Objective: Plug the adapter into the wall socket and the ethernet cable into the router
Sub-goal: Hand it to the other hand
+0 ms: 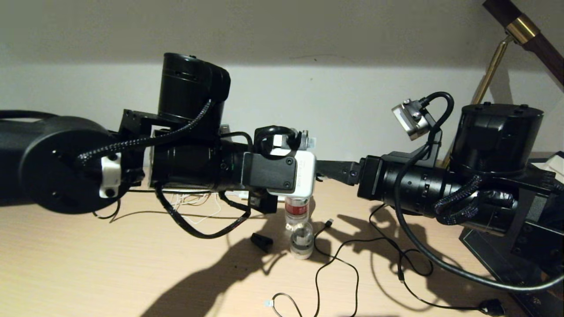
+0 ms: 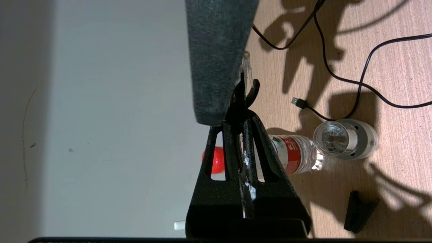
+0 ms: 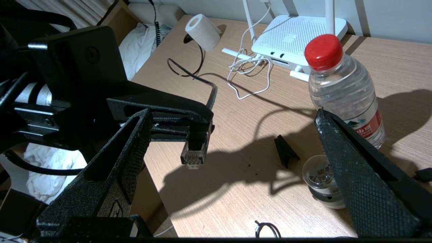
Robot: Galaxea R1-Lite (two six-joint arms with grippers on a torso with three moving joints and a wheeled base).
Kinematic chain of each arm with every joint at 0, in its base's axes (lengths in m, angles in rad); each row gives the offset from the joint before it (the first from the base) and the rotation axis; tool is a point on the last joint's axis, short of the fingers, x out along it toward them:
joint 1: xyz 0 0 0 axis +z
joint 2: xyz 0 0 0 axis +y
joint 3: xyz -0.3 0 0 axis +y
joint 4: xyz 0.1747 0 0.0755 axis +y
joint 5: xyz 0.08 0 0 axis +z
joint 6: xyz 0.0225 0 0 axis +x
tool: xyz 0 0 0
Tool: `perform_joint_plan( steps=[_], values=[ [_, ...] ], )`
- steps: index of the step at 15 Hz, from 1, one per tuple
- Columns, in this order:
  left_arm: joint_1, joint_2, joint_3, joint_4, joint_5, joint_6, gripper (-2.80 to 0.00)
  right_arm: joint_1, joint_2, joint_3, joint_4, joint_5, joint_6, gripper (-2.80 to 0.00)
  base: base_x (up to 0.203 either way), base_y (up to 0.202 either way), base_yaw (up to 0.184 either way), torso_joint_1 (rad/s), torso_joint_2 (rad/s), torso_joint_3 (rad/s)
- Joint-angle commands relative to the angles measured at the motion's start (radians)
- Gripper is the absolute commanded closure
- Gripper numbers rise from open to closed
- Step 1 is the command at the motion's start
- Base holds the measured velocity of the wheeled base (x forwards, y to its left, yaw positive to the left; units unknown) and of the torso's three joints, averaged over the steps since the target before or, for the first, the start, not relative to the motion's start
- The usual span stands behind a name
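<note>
While your left gripper (image 3: 175,118) clamps the ethernet cable (image 3: 194,150), its clear plug hangs between the spread fingers of your right gripper (image 3: 229,162); router (image 3: 297,37) sits well beyond.

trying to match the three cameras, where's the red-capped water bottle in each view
Head view: water bottle at centre, on the desk, top hidden behind the left wrist.
Left wrist view: the bottle is just behind the jaws, partly covered.
Right wrist view: the bottle is upper right, cap showing.
Shared landmark: the small clear dome beside it.
</note>
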Motion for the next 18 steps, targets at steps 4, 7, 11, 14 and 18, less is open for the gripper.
perform_joint_plan(
  steps=[4, 7, 11, 14, 18],
  values=[
    [-0.006, 0.004, 0.0, -0.001, -0.002, 0.007, 0.0, 0.001, 0.002, 0.0, -0.016, -0.001, 0.003, -2.8, 0.0, 0.0, 0.0, 0.0, 0.0, 0.0],
    [-0.007, 0.005, 0.005, -0.009, -0.002, 0.006, 0.0, 0.004, 0.0, 0.003, -0.016, -0.003, 0.002, 0.0, 0.0, 0.0, 0.0, 0.0, 0.0, 0.0],
    [-0.009, 0.005, 0.014, -0.022, -0.003, 0.004, 0.0, 0.004, 0.0, 0.006, -0.016, -0.003, 0.002, 0.0, 0.0, 0.0, 0.0, 0.0, 0.0, 0.0],
    [-0.012, 0.007, 0.019, -0.033, -0.003, 0.003, 0.0, 0.005, -0.006, 0.009, -0.016, -0.003, 0.001, 0.0, 0.0, 0.0, 0.0, 0.0, 0.0, 0.0],
    [-0.015, 0.008, 0.023, -0.042, -0.003, 0.002, 0.0, 0.014, -0.011, 0.013, -0.016, -0.003, -0.001, 0.0, 0.0, 0.0, 0.0, 0.0, 0.0, 0.0]
  ],
)
